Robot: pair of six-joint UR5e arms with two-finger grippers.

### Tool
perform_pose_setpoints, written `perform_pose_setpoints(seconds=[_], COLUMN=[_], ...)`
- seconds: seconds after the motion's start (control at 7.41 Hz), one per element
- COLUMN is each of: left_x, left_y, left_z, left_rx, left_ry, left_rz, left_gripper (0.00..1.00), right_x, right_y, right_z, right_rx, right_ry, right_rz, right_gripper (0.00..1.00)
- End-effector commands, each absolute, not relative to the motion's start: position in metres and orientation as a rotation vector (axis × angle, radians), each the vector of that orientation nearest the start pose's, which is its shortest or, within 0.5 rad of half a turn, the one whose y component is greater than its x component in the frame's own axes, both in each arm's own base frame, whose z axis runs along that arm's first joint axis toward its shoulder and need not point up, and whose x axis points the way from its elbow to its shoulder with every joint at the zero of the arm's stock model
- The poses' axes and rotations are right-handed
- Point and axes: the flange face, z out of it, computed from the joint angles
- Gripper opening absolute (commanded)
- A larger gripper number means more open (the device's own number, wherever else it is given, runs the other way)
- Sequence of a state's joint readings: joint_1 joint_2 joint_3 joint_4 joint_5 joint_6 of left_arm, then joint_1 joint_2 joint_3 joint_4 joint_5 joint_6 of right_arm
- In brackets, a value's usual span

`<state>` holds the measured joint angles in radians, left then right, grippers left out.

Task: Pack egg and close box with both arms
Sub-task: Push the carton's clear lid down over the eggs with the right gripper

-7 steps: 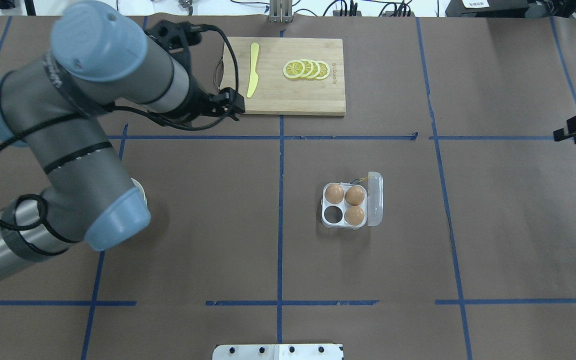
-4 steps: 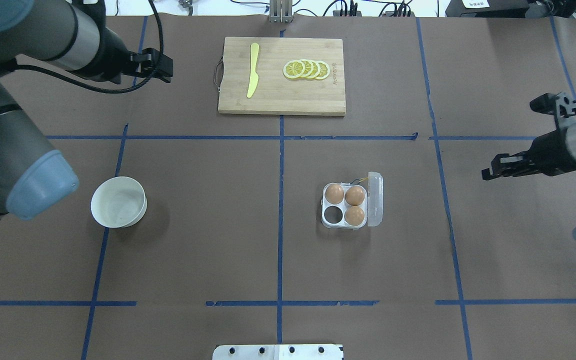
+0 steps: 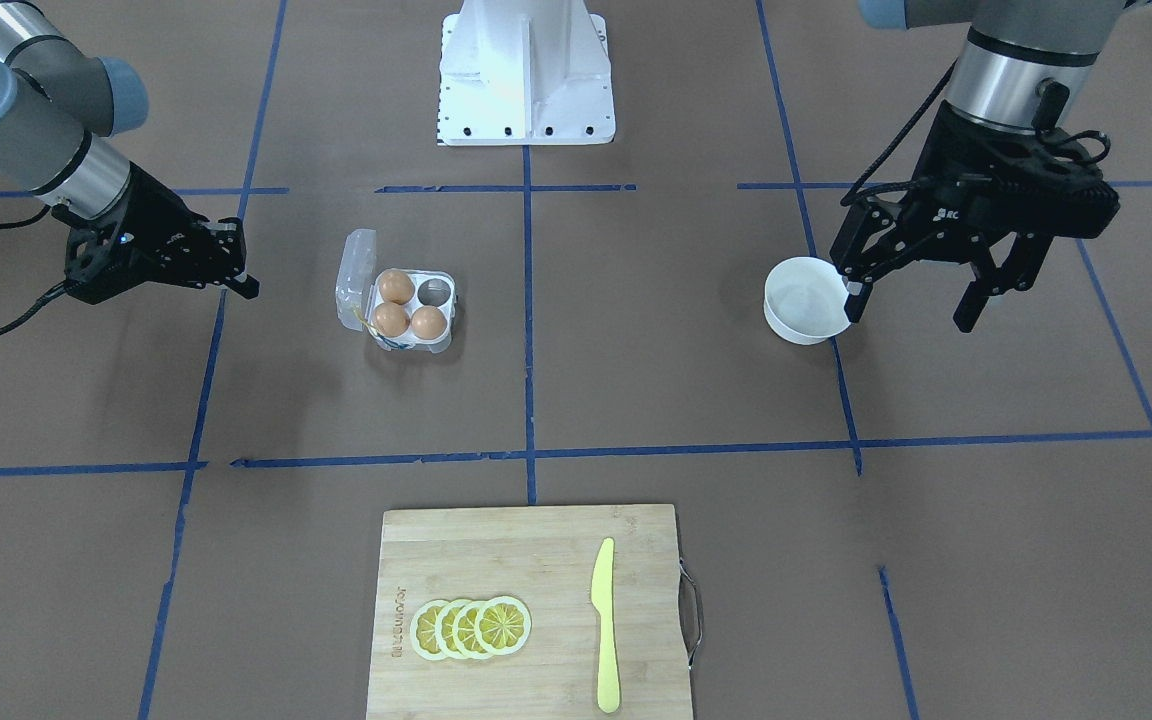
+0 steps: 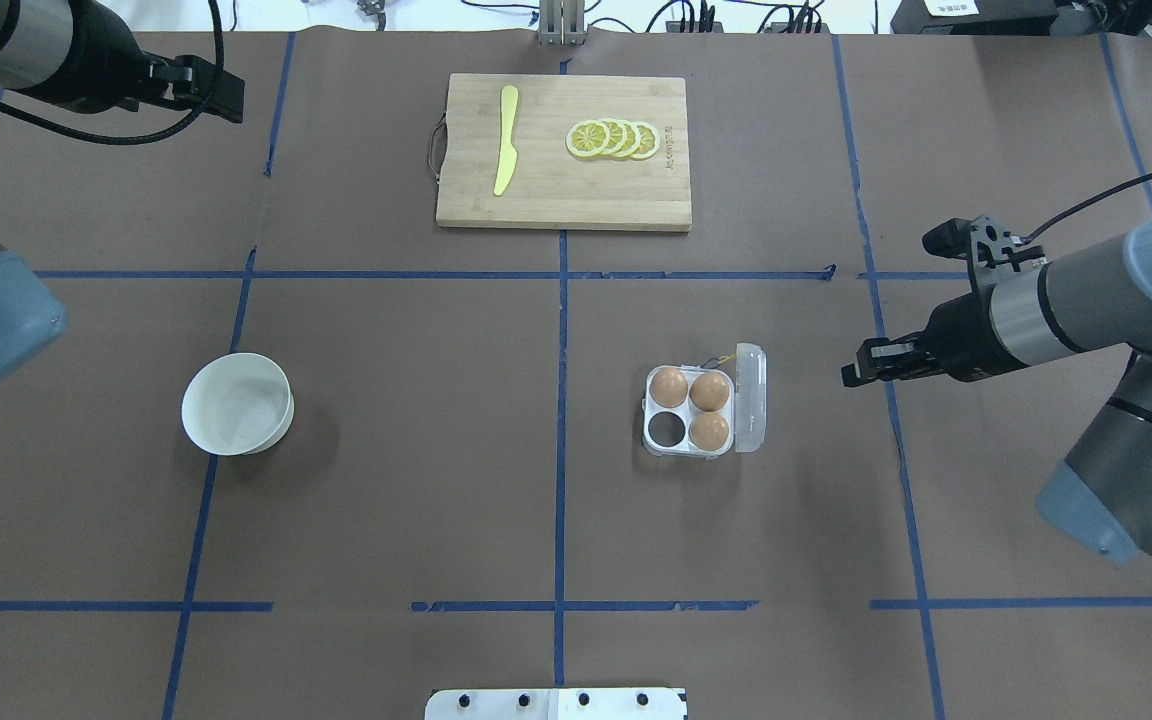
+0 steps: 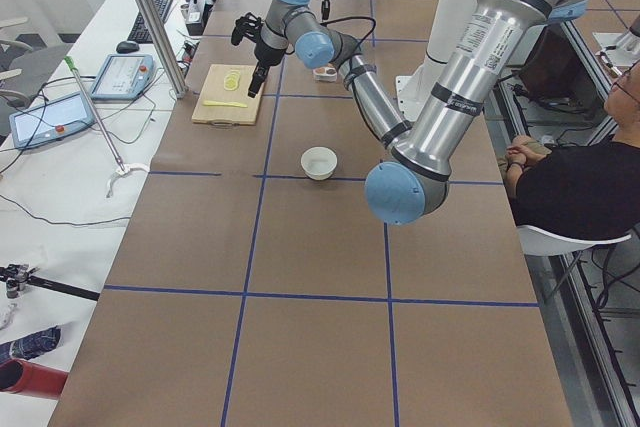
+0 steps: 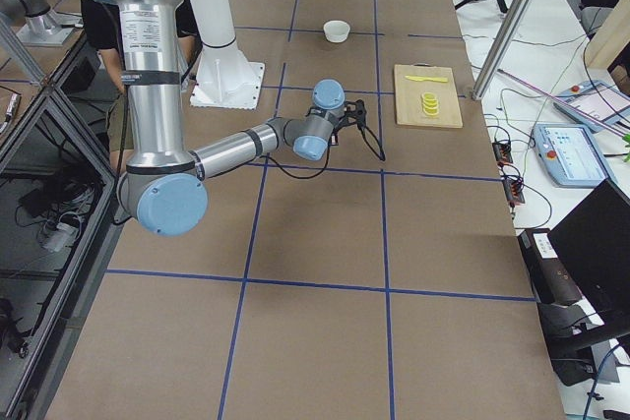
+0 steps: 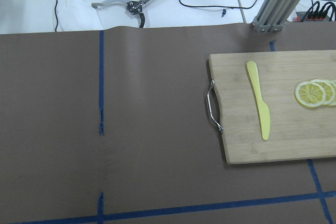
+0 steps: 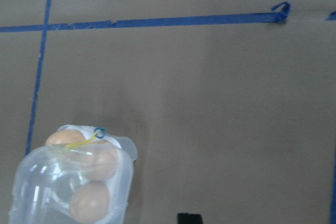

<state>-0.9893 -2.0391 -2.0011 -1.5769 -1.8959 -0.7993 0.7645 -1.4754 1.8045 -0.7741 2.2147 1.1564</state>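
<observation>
Black left fingers (image 3: 969, 303) wide apart, empty, high above table (image 3: 636, 380).

In the right wrist view, the box (image 8: 119, 148) was cut off by the bottom edge, and the eggs (image 8: 90, 202) showed as blurred shapes behind the clear lid (image 8: 37, 182), one partly above it. The right gripper (image 4: 854, 374) entered that view as one black fingertip (image 8: 189, 217) at the bottom edge, so its jaw spacing could not be determined. In the left wrist view, the right edge cut off the lemon slices (image 7: 315, 93) and cutting board (image 7: 236, 129).
</observation>
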Motion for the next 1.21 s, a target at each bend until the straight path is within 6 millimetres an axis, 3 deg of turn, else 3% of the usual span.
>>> perform_pose_setpoints(seconds=[0.0,0.13,0.27,0.4,0.54,0.67,0.81,0.94,1.08], left_x=[0.226,0.225,0.222,0.216,0.213,0.213,0.213,0.213,0.193], left_y=[-0.533,-0.533,-0.534,-0.535,-0.537,-0.537,-0.536,-0.527,-0.524], left_z=[0.226,0.233,0.246,0.253,0.255,0.260,0.274,0.306,0.350], left_rx=[0.491,0.496,0.492,0.496,0.496,0.489,0.487,0.456,0.460], left_ry=[0.790,0.775,0.754,0.742,0.736,0.731,0.734,0.791,0.820], left_rz=[-0.048,-0.021,0.001,0.015,0.013,0.011,0.012,0.042,0.076], left_gripper=[1.00,1.00,1.00,1.00,1.00,1.00,1.00,1.00,1.00], right_x=[-0.372,-0.387,-0.401,-0.423,-0.454,-0.477,-0.481,-0.478,-0.469], right_y=[-0.403,-0.395,-0.401,-0.415,-0.414,-0.405,-0.403,-0.402,-0.405], right_z=[0.368,0.365,0.336,0.288,0.239,0.216,0.204,0.199,0.194], right_rx=[0.091,0.108,0.111,0.099,0.085,0.111,0.099,0.112,0.125], right_ry=[-1.259,-1.255,-1.263,-1.243,-1.208,-1.191,-1.197,-1.204,-1.207], right_rz=[-0.058,-0.065,-0.064,-0.045,-0.024,-0.010,0.009,0.014,0.042], right_gripper=[0.00,0.00,0.00,0.00,0.00,0.00,0.00,0.00,0.87])
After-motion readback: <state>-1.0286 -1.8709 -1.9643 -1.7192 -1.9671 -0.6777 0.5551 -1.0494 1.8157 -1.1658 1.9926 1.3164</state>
